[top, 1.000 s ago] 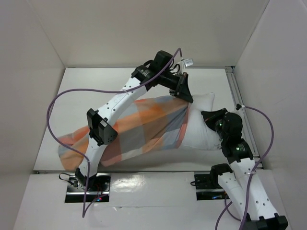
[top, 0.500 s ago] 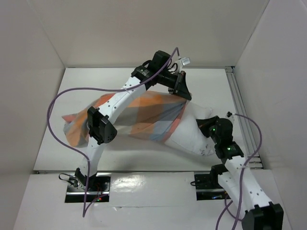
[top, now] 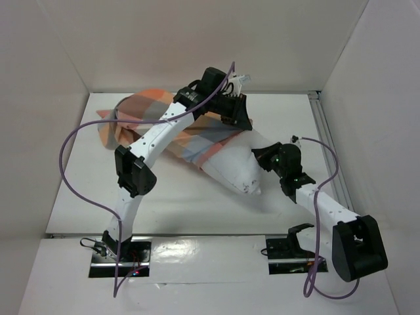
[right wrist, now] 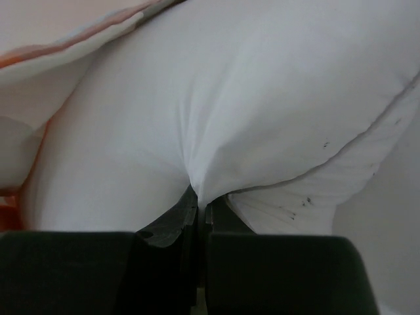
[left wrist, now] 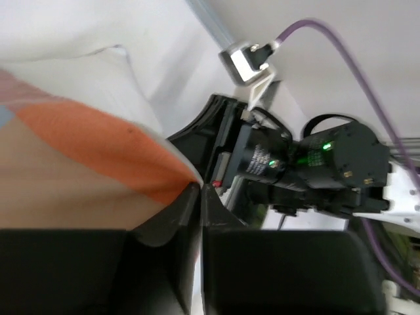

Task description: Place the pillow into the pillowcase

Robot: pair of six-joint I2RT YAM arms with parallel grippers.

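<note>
White table (top: 79,184), walled on three sides. The pillow (top: 231,169), plain white and puffy, lies on a slant between the two sets of jaws. Its bare end sticks out towards the right gripper (top: 260,156), and its other end is swallowed by the pillowcase (top: 141,113). The pillowcase is thin cloth in orange, grey-blue and cream checks. It is bunched and trails away behind the left gripper (top: 239,122), with its open hem at those jaws. Left jaws are nearly closed, pinching the orange edge of the hem. Right jaws are closed tight on a fold of pillow cloth. Overhead view gives the whole lie of both, but the pinch points are hidden under the gripper bodies. Left wrist view shows the left gripper (left wrist: 200,190) nipping the pillowcase (left wrist: 92,157) at its orange corner. White pillow (left wrist: 92,79) lies beyond the jaws, and the right arm's black wrist (left wrist: 341,164) is just past them with a green lamp lit. Right wrist view shows the right gripper (right wrist: 199,207) with the pillow (right wrist: 262,111) puckered into the jaws, the pillowcase (right wrist: 59,56) hem above and left of them, and small dark specks (right wrist: 325,144) along a ribbed seam.
</note>
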